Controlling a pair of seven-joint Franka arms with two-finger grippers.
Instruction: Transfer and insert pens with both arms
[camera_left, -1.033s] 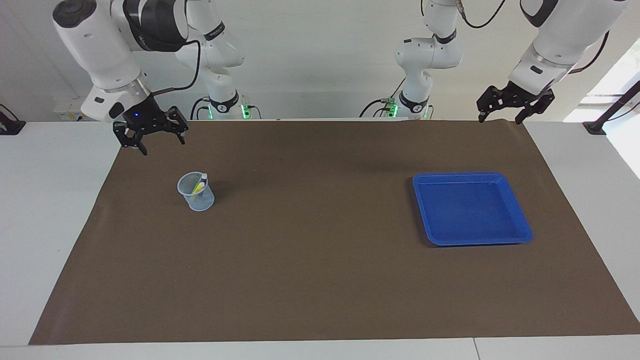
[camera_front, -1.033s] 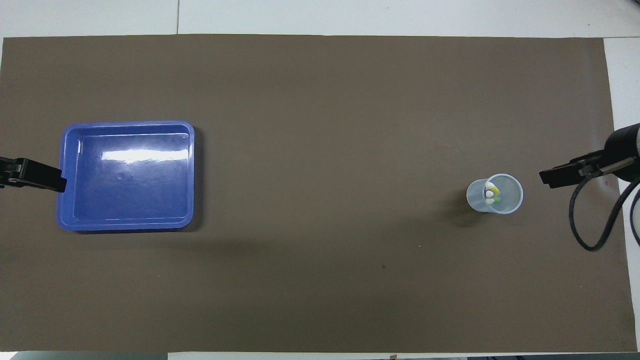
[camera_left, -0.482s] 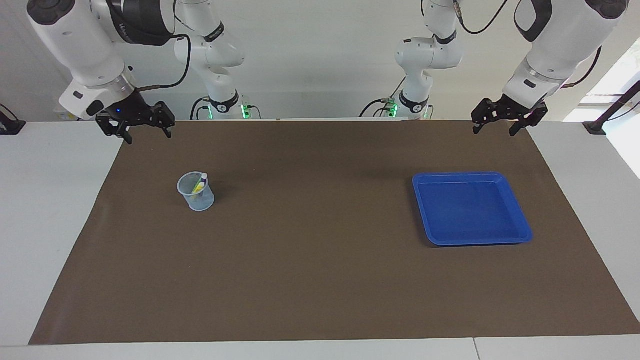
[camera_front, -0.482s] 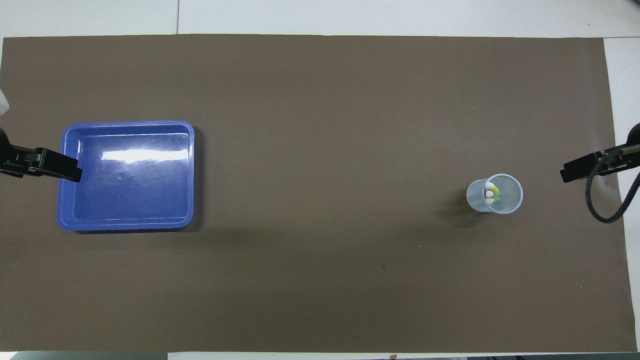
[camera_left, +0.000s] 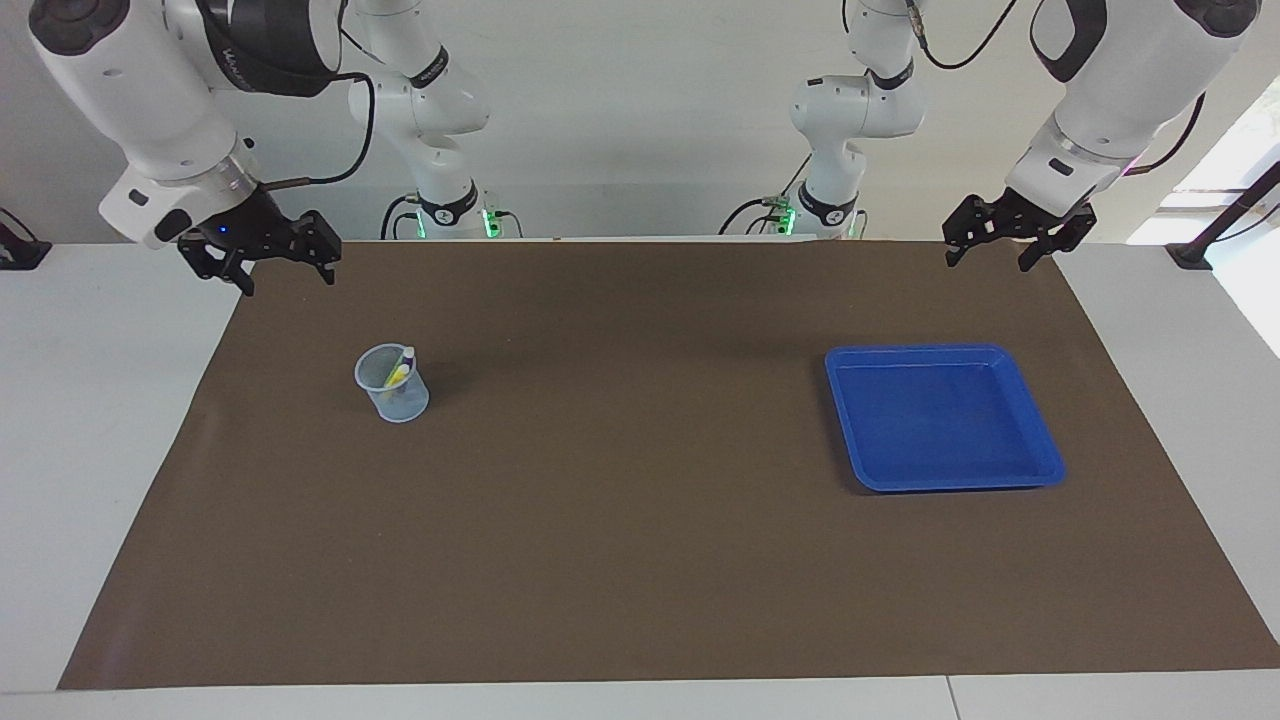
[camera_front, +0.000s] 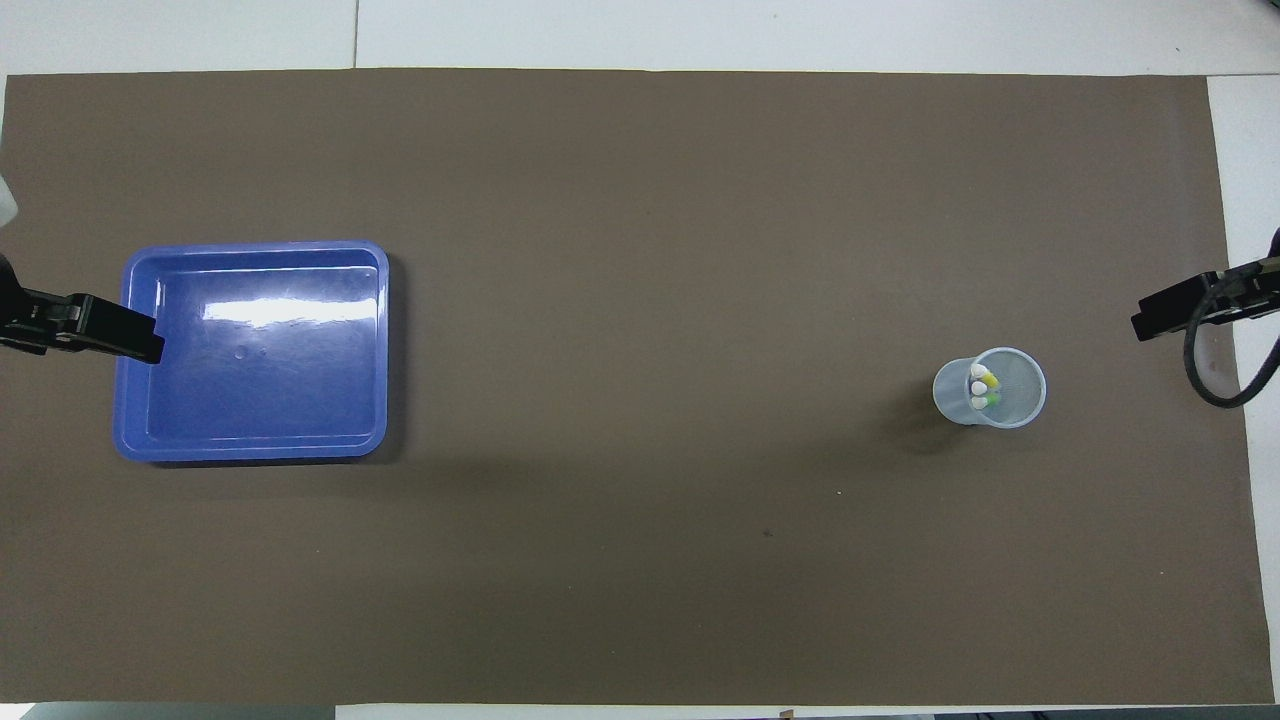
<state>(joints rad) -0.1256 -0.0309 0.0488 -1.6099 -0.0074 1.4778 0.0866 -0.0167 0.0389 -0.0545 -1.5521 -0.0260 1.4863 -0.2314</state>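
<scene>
The right claw (camera_left: 262, 270) has drawn back toward the brown mat's edge, fingers apart, like the left claw (camera_left: 1005, 246). The pens (camera_front: 982, 387) stand in a clear round cup (camera_front: 1020, 395) below it; the overhead view shows their pale caps. The glossy blue tray (camera_left: 1040, 470) sits beneath the left claw.

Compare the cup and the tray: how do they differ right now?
The cup is a small, clear, upright round beaker; the tray is wide, shallow, round-cornered and solid blue. The cup holds the pens, standing cap-up; the tray holds nothing. The cup sits toward the right arm's end of the mat, the tray toward the left arm's end. Both rest on the mat, untouched by either gripper.
</scene>
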